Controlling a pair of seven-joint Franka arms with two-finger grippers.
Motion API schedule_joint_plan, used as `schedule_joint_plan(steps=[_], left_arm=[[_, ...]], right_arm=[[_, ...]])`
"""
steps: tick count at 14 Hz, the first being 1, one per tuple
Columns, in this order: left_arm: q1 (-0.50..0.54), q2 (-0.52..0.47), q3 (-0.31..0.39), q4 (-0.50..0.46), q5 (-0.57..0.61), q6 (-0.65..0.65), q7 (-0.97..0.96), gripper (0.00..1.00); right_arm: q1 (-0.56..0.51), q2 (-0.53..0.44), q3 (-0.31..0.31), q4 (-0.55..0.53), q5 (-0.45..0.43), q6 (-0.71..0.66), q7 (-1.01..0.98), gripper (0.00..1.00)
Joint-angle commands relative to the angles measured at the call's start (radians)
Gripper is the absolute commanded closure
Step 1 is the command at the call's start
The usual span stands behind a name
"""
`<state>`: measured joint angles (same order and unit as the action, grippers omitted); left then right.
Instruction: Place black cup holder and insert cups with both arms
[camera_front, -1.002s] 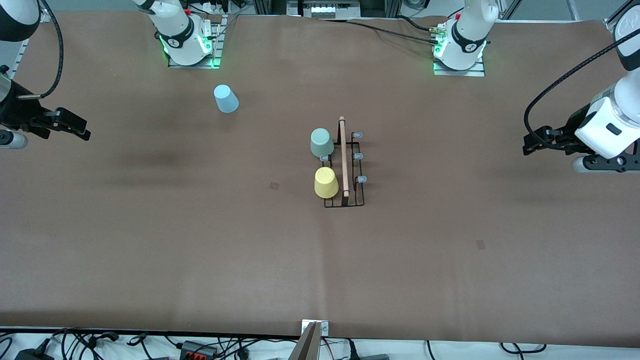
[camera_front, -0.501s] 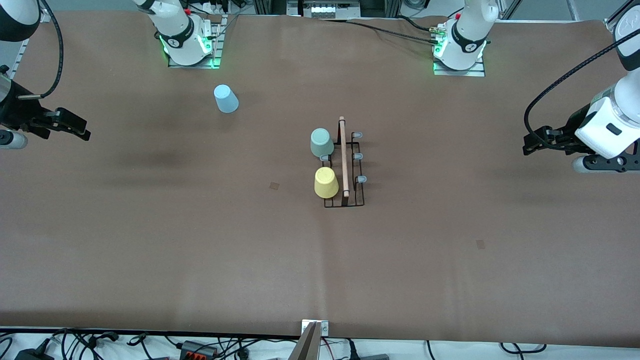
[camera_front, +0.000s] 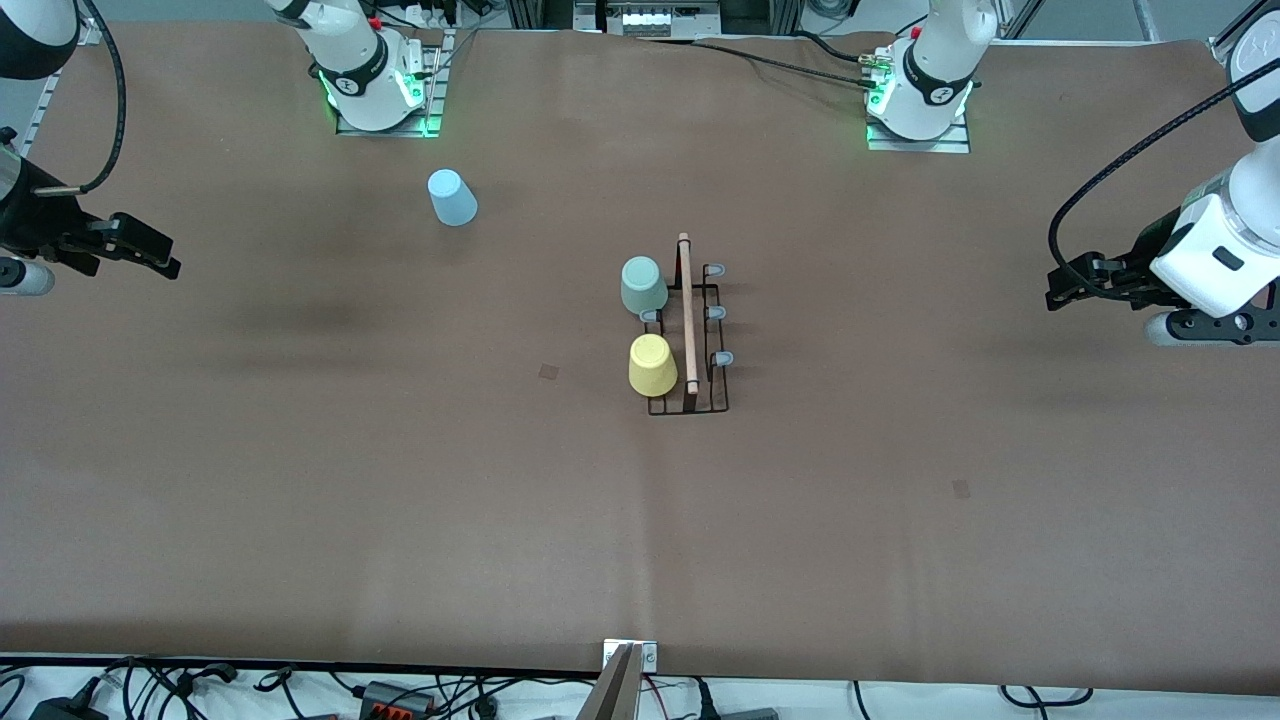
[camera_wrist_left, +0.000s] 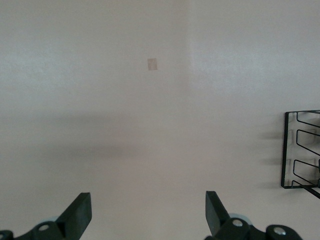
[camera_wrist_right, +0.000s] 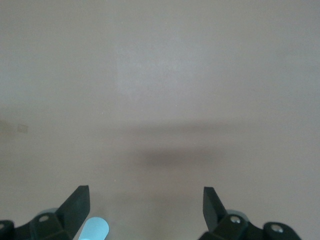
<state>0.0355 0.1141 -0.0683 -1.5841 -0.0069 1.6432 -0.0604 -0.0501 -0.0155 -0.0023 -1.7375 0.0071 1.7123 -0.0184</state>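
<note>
The black cup holder stands at the table's middle, its wooden handle on top. Two cups sit upside down on its prongs toward the right arm's end: a pale green cup and a yellow cup. A light blue cup stands upside down on the table near the right arm's base. My left gripper hangs open over the table at its own end, with the holder's edge in its wrist view. My right gripper hangs open at its end, the blue cup showing by one fingertip.
Three grey-tipped prongs on the holder's side toward the left arm's end carry nothing. The arm bases stand along the table's back edge. Brown table surface stretches around the holder.
My right gripper has shifted very slightly. Nothing else has moved.
</note>
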Motion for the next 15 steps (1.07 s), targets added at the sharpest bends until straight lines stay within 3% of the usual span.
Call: schedule_joint_plan(steps=[1, 15], left_arm=[[-0.011, -0.001, 0.013, 0.016, -0.015, -0.020, -0.004, 0.00], [-0.012, 0.001, 0.013, 0.016, -0.015, -0.022, -0.004, 0.00]], right_arm=[[-0.002, -0.026, 0.007, 0.006, -0.012, -0.060, 0.002, 0.00], [-0.001, -0.053, 0.010, -0.007, -0.016, -0.082, -0.008, 0.00]])
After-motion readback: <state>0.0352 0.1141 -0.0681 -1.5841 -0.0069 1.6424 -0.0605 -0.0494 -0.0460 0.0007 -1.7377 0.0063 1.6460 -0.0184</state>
